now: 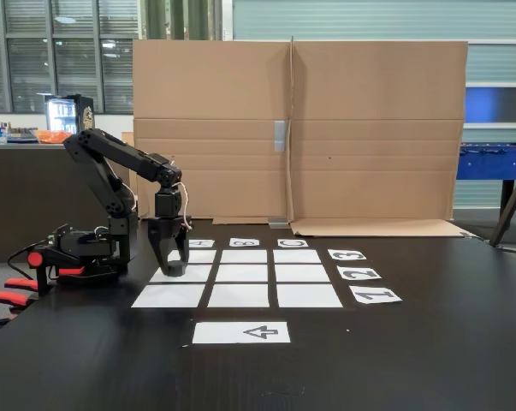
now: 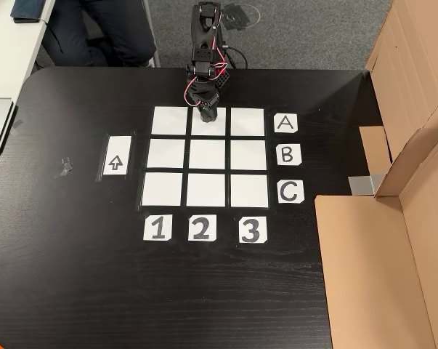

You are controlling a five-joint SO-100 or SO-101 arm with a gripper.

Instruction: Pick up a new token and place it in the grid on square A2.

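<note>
Hovering low over square A2 [image 2: 208, 122], the tool [image 1: 170, 264] grips the token [image 1: 174, 268], likely light, rigid, smooth-sided; best pinched across its round wall

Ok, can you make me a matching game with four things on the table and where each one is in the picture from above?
Places are as the other view shows them.

Things:
1. arrow sheet
2. number cards
3. letter cards
4. gripper

Places:
a. right of the grid
b. over the top row's middle square
c. left of the grid
d. below the grid

Pairs: 1-c, 2-d, 3-a, 4-b
</note>
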